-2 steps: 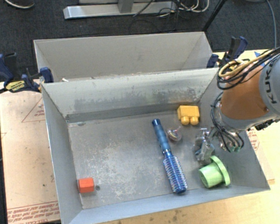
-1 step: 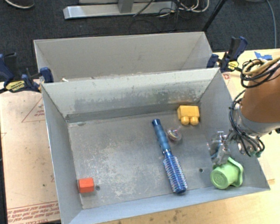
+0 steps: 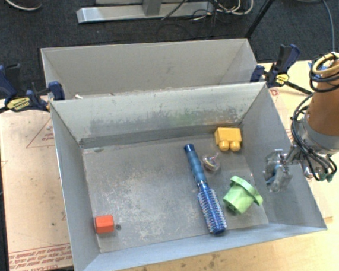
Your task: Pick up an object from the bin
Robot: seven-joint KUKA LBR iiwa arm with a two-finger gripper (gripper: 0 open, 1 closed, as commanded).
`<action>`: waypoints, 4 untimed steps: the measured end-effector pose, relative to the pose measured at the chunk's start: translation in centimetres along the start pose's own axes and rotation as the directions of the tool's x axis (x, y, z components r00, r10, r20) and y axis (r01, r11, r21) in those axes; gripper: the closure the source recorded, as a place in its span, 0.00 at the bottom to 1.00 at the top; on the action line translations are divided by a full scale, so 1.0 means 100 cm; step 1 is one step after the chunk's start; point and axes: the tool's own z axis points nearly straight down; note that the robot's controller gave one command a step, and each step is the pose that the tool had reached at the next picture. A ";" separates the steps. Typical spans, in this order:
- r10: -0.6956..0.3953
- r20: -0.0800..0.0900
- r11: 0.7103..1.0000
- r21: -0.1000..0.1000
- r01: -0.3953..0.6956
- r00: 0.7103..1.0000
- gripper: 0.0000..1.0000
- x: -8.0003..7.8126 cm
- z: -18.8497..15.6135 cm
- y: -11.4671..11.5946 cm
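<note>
my pincer (image 3: 276,176) hung over the bin's (image 3: 154,103) sloping right wall, above none of the loose things, and i could not tell whether it was wide or narrow. i saw nothing gripped in it.

the nearest thing was the green plastic piece (image 3: 241,195), a stubby cylinder with a flared flange. it lay on the floor just beside the foot of that wall, a little to the view's left of my pincer and slightly nearer the front edge. it was tilted, with its flange turned up toward me.

close on its far side lay the blue hairbrush (image 3: 203,189). its long axis ran nearly front to back, handle toward the back wall and bristled head toward the front. a yellow block (image 3: 227,138) sat further back, a small round brownish thing (image 3: 211,162) lay against the brush's handle, and a red cube (image 3: 104,224) sat well apart in the front left corner.

my arm (image 3: 333,110) came in from the right, wrist bent so the pincer pointed down and inward. i judged that the next move turned on shifting left, off the slope, before going down.
</note>
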 end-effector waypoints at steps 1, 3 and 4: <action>-0.001 -0.006 1.000 -0.001 0.001 1.000 1.00 0.001 0.004 0.000; 0.012 0.004 1.000 -0.002 -0.012 1.000 1.00 -0.051 0.048 0.049; 0.007 0.003 1.000 0.000 -0.007 1.000 1.00 -0.040 -0.039 0.031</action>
